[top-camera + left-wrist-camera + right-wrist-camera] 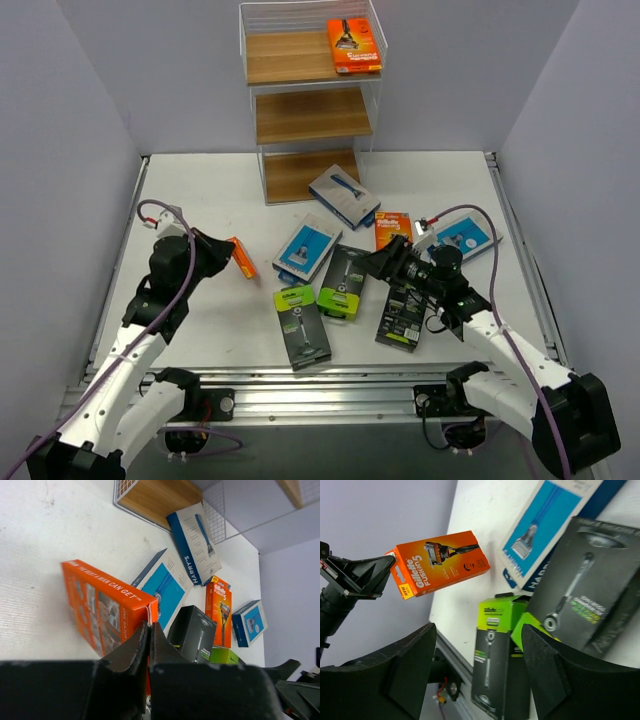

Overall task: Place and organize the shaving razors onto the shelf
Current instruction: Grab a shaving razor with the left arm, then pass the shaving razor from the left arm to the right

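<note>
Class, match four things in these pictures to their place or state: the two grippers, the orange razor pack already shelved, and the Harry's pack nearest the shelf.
Things
A. left gripper
B. right gripper
C. shelved orange pack
D. Harry's pack

Places or states
1. flat on the table, just in front of the bottom tier
2. on the top tier of the shelf, right side
3. open, above the black-and-green packs
4. shut on an orange Fusion5 pack

Pairs: A-4, B-3, C-2, D-1.
</note>
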{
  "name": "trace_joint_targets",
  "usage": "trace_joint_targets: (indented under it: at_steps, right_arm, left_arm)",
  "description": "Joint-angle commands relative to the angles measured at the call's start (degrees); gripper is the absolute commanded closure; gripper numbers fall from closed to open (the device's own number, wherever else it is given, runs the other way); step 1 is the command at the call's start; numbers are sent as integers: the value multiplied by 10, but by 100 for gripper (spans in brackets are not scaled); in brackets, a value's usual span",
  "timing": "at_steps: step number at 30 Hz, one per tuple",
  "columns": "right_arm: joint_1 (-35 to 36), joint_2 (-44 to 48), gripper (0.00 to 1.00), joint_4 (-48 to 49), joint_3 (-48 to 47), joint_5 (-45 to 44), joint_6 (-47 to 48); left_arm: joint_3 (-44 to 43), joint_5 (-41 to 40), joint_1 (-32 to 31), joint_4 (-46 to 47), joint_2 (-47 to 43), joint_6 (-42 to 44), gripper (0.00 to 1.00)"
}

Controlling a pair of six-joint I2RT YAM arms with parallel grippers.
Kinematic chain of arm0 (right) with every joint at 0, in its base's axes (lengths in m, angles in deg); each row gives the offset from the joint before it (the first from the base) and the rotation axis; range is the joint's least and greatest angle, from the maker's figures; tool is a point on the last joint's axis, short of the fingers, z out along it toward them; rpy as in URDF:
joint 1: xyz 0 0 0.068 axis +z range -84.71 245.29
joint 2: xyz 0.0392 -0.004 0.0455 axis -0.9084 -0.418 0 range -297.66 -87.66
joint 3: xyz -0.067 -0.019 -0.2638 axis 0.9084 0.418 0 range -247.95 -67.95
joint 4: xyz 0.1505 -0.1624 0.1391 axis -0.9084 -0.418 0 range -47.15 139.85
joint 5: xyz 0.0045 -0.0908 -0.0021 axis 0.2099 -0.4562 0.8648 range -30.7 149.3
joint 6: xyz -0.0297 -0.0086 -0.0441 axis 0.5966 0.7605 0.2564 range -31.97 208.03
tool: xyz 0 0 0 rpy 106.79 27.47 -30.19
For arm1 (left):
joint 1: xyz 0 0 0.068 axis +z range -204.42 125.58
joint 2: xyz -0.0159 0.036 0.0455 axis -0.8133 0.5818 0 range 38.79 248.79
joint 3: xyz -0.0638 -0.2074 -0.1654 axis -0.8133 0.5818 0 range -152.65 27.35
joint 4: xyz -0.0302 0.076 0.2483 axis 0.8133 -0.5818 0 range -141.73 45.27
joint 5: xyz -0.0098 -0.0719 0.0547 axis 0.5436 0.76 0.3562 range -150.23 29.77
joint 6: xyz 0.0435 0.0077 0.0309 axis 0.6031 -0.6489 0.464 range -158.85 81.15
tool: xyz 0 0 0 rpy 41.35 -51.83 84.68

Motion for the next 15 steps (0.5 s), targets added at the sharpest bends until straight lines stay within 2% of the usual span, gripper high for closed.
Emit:
trace_joint_targets:
  at_steps: [1,6,7,10,14,15]
  right_arm:
    - [39,-18,35,146,14,-13,-87]
    - [150,-35,30,127,-34,-109,-121]
    - [164,-38,27,149,-32,-121,-136]
    - [204,-61,25,221,-18,-154,-208]
    - [254,-90,22,281,-5,-221,-269]
    - [280,-99,19,297,-4,-239,-284]
  left_arm:
    - [-41,-14,-2,-38,-39,3,98]
    - [-63,-20,-4,-57,-82,-8,98]
    - [-65,-20,-4,-57,-85,-9,98]
    - [-68,-16,-4,-52,-97,-13,98]
    - [-53,-1,-4,-2,-125,-36,98]
    - [-49,3,-4,6,-127,-39,98]
